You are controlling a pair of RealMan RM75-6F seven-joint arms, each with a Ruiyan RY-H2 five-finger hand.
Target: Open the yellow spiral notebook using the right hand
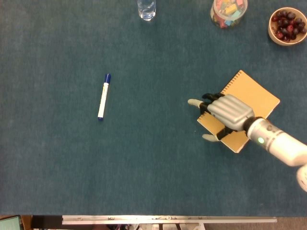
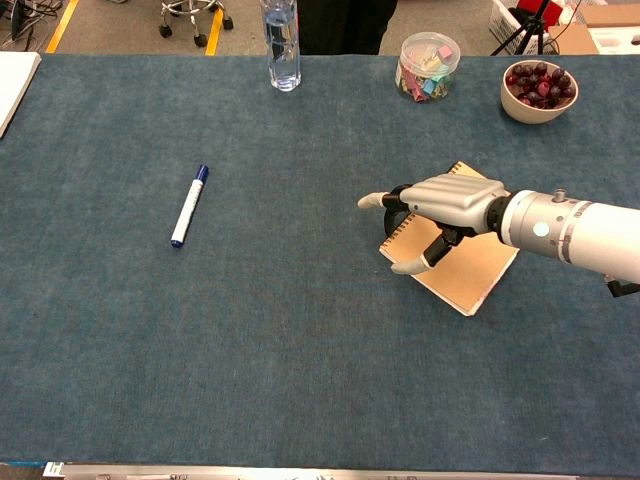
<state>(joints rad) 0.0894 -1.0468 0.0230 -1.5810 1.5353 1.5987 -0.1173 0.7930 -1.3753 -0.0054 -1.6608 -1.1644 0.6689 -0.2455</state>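
Notebook (image 1: 249,98) ran 1 to 7 o'clock; right robot hand (image 1: 225,113) lay spread on it, gripping nothing.

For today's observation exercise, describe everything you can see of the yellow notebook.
The notebook is closed, with a plain tan-yellow card cover and a wire spiral along its upper-left edge. It lies flat on the blue table, turned diagonally so one corner points toward the robot. The right hand rests palm down over its left corner, fingers reaching past the edge.
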